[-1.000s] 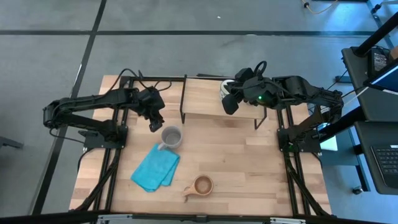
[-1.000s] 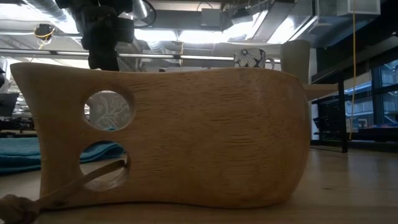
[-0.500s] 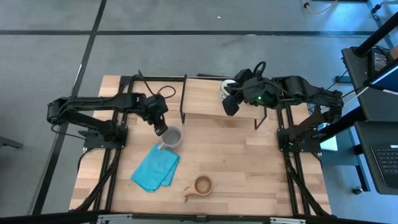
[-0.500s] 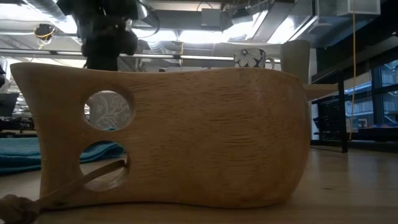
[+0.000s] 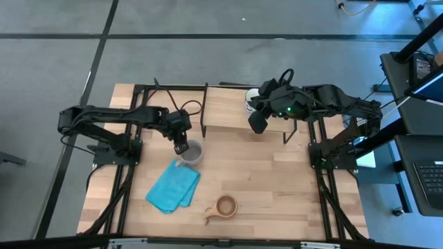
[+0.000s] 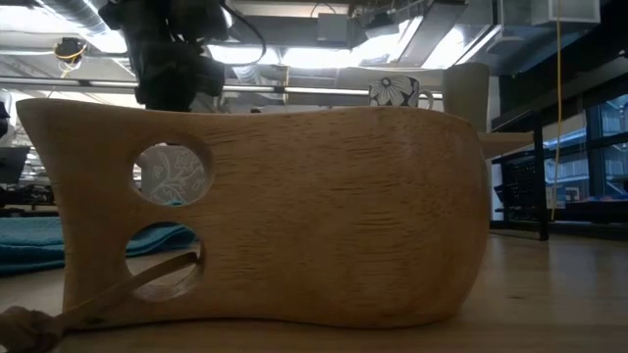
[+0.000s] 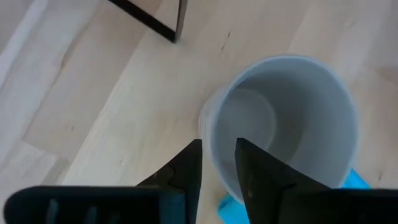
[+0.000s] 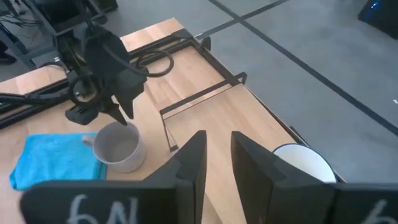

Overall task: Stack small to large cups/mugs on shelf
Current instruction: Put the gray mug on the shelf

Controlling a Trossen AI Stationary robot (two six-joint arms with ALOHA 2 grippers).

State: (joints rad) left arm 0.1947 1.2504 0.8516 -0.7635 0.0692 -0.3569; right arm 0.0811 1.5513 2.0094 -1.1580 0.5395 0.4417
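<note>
1. High view, far left: the left gripper (image 5: 181, 146) hangs just over the rim of the grey mug (image 5: 192, 152), at about 9 o'clock from the table's centre. Its jaws stand a narrow way apart and hold nothing.
2. The blue cloth (image 5: 173, 187) lies just at 7 o'clock of that mug, touching or nearly touching it.
3. The wooden cup (image 5: 223, 206) sits alone near the front edge, at 6 o'clock.
4. The shelf (image 5: 235, 108) stands at 12 o'clock; the white mug (image 5: 252, 97) rests on its board near the middle, toward the back.
5. The right gripper (image 5: 257, 123) hovers over the shelf's front edge beside the white mug, jaws narrowly apart and empty.
6. To do this pick well, I judge the left fingers (image 7: 186, 171) should straddle the mug's wall, one inside and one outside, away from the handle, then close firmly and lift straight up so the cloth is not dragged.
7. The green tumbler cannot be made out from above.
</note>
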